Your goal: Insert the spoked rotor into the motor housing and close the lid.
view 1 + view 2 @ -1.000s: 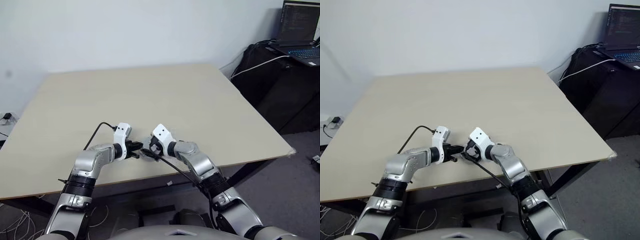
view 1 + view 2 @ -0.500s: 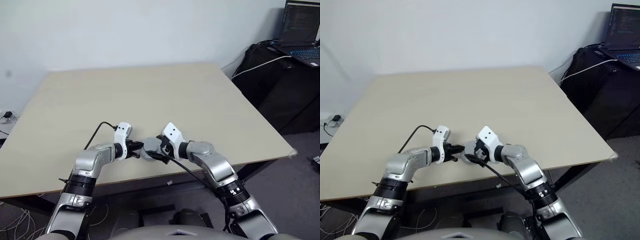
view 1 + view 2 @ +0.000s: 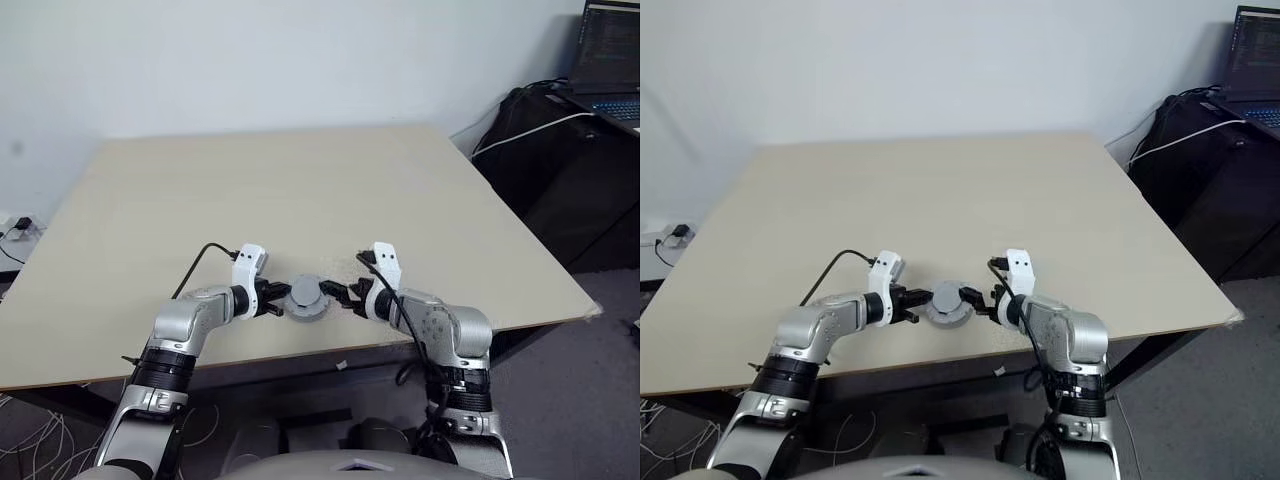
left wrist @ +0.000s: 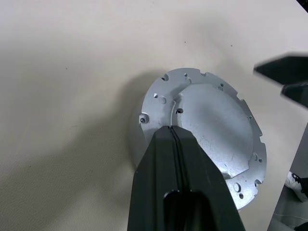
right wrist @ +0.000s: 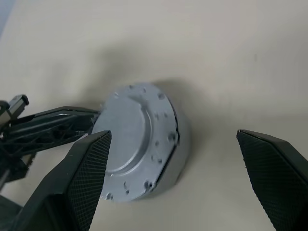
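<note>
The motor housing [image 3: 304, 298] sits on the table [image 3: 300, 190] near its front edge, and every place here is given from it. What shows of it is a silvery round body with the grey lid [image 5: 126, 140] laid on top, its flat face ringed with small holes; the spoked rotor cannot be seen and is presumably already inside. In the right wrist view the lid seems to sit a little askew, with a dark gap along one side of the rim, so I judge the closing step is not finished. The left gripper [image 4: 172, 131] is at the housing's left side, its two fingers closed flat together with nothing between them and their tips over the lid's top, though contact cannot be confirmed. The right gripper [image 3: 981, 298] is just to the housing's right, spread wide with nothing in it; one finger [image 5: 84, 178] frames the lid's edge and the other stands well clear. To do this step well, the closed left tips should steady the housing while the right hand presses the raised side down evenly, straight along the axis, so the lid drops level rather than jamming or sliding the housing toward the table edge.
</note>
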Available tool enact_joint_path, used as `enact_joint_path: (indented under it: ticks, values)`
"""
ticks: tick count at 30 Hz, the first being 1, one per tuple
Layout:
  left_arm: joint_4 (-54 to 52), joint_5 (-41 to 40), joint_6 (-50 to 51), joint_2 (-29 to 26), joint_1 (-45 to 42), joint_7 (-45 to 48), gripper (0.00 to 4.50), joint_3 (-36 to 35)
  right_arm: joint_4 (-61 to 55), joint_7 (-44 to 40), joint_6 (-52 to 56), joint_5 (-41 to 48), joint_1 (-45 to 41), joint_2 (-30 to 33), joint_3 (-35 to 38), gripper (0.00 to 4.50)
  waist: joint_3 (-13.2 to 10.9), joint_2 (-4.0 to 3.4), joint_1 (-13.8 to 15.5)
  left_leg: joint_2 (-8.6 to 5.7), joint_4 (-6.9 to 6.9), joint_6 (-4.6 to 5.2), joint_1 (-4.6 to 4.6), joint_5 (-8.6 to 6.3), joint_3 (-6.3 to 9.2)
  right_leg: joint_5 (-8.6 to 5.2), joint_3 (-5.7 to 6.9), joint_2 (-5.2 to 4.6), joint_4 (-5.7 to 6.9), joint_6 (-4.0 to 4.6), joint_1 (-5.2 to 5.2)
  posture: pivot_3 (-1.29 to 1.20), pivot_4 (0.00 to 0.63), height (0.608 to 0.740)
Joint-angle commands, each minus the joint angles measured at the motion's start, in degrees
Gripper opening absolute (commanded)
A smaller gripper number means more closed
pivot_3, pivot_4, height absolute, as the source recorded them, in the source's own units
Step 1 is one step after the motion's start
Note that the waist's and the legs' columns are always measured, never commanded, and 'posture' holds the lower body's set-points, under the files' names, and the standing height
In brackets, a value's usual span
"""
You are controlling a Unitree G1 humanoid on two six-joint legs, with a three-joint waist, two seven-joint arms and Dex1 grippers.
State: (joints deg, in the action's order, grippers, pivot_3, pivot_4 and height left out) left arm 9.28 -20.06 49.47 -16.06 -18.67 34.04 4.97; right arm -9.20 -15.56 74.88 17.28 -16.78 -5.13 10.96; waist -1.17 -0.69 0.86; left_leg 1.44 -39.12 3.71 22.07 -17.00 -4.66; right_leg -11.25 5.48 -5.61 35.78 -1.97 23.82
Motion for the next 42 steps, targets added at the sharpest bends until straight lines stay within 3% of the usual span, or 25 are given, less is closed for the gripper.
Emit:
enact_joint_path:
  ticks: [1,13,33,42]
  values:
    - [0.95,0.81,1.24,0.29,0.48,0.35,0.00,2.26,-0.01,1.27,3.21,2.77,-1.81,-1.45,2.73,4.48,-0.01,-0.02,0.00,0.00,0.00,0.00,0.00,0.00,0.00,-0.03,0.01,0.00,0.00,-0.05,0.00,0.00,0.000,0.740]
    - [0.70,0.69,1.21,0.43,0.81,0.16,0.00,2.11,5.16,2.56,6.26,6.46,-4.34,-3.29,7.26,4.48,-0.09,-0.15,-0.09,-0.01,0.01,0.21,0.00,0.10,0.01,-0.05,0.01,0.04,-0.01,-0.08,-0.02,0.00,0.000,0.740]
    - [-0.16,0.30,1.76,0.57,1.02,0.16,0.00,2.11,14.76,4.94,-1.44,7.39,-6.63,-5.63,3.79,4.48,-0.14,-0.22,-0.24,-0.03,0.03,0.13,0.02,0.04,0.04,-0.07,0.00,0.04,-0.02,-0.12,-0.02,0.00,0.000,0.740]
    - [-0.26,0.27,1.91,0.62,1.03,0.11,0.00,2.11,15.76,-2.40,2.51,15.60,-6.64,-5.75,5.98,4.48,-0.19,-0.24,-1.25,0.00,0.06,0.24,0.03,0.10,0.04,-0.07,0.00,0.06,-0.02,-0.11,0.02,0.00,0.000,0.740]
